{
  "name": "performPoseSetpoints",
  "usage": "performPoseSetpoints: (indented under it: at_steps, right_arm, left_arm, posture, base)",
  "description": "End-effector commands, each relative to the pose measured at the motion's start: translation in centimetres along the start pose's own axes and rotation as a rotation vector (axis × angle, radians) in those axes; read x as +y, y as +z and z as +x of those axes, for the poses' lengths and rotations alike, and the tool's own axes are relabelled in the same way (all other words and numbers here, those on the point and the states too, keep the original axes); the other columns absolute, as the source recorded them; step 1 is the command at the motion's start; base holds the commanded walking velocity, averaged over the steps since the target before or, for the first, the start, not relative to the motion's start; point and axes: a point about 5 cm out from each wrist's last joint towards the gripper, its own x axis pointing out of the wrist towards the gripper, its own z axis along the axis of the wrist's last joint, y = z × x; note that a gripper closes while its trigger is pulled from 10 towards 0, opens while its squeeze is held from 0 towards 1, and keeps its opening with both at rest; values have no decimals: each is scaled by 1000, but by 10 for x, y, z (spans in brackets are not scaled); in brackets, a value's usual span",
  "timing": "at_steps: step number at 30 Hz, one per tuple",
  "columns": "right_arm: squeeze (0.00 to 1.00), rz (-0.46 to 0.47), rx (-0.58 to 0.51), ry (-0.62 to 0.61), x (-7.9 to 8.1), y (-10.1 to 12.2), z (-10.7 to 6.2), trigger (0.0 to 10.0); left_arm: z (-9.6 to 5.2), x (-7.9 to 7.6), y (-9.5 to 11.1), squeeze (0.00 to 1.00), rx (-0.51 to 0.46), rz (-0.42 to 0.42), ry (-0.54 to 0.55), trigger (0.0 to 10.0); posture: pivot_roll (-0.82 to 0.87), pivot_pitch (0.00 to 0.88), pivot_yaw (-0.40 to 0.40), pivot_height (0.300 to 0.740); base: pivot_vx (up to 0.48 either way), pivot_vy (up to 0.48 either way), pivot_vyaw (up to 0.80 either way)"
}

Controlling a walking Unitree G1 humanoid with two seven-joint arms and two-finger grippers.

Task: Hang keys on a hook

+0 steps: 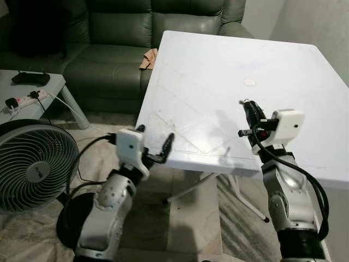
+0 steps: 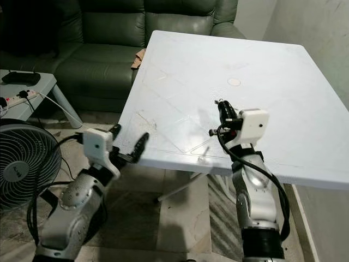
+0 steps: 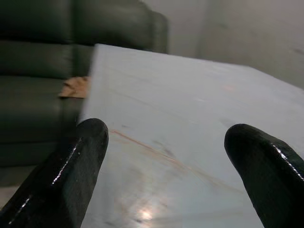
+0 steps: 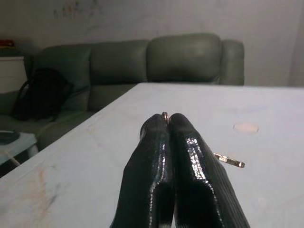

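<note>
My right gripper (image 1: 250, 107) is held over the near part of the white table (image 1: 207, 71), shut on a small metal key ring (image 4: 165, 115) that peeks out between its fingertips. A thin brass key (image 4: 229, 161) shows just beside the fingers; I cannot tell whether it hangs from the ring or lies on the table. My left gripper (image 1: 156, 134) is open with nothing between its fingers (image 3: 80, 156), over the table's near left corner.
A dark green sofa (image 1: 109, 33) stands behind the table, with a brown item (image 1: 148, 59) on its seat. At the left are a floor fan (image 1: 32, 166) and a grey side table (image 1: 54, 87) carrying a power strip (image 1: 24, 100). A small round mark (image 1: 249, 82) is on the tabletop.
</note>
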Motion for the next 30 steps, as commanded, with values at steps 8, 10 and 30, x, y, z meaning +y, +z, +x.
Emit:
performPoseSetpoints:
  at_steps: [8,10,30]
  right_arm:
    - [0,22,70,-47,9,-11,-17,10000]
    - [0,13,104,-97,6,-17,-20,10000]
    - [0,-82,198,-133,3,-27,-16,10000]
  left_arm:
    - [6,26,1,0,-24,-46,88,10000]
    - [8,32,-3,0,-13,-36,109,10000]
    - [20,52,-6,0,-2,-9,196,10000]
  posture:
    - [-25,1,-17,740]
    - [-25,0,-12,740]
    - [-33,0,4,740]
  base:
    - [0,0,0]
    - [0,0,0]
    - [0,0,-37]
